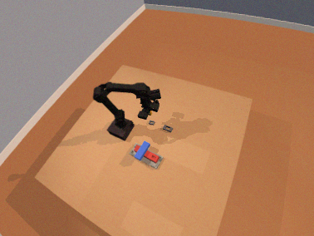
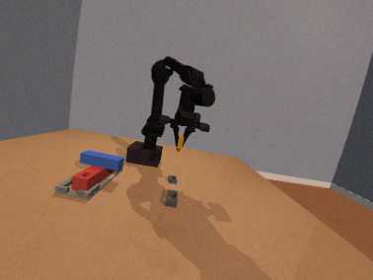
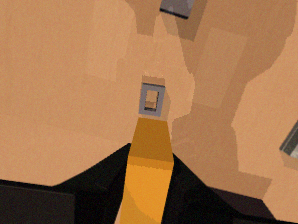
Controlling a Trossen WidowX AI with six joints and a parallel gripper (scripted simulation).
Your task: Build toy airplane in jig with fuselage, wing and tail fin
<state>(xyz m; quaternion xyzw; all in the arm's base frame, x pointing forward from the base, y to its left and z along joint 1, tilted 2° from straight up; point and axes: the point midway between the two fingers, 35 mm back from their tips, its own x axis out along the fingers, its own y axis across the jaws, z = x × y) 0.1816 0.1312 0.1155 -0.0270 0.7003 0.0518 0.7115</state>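
The red fuselage [image 1: 151, 155] [image 2: 84, 182] lies lengthwise in the grey cradle [image 1: 158, 166] [image 2: 63, 189] and looks flat. An empty dark socket shows near its tail. The blue wing [image 1: 142, 150] [image 2: 102, 160] lies crosswise on top of the fuselage and looks level; its tab and socket are hidden. My gripper [image 1: 149, 114] [image 2: 181, 140] [image 3: 147, 152] is shut on the orange tail fin [image 2: 181, 144] [image 3: 146, 185]. It holds the fin upright in the air, above the table and away from the cradle. The fin's narrow end points down.
A small grey holder [image 1: 152, 124] [image 2: 172, 182] [image 3: 142, 100] stands on the table below the gripper. A larger grey holder [image 1: 171, 130] [image 2: 171, 204] [image 3: 176, 9] stands beyond it. A grey corner, probably the cradle's, shows at the wrist view's right edge.
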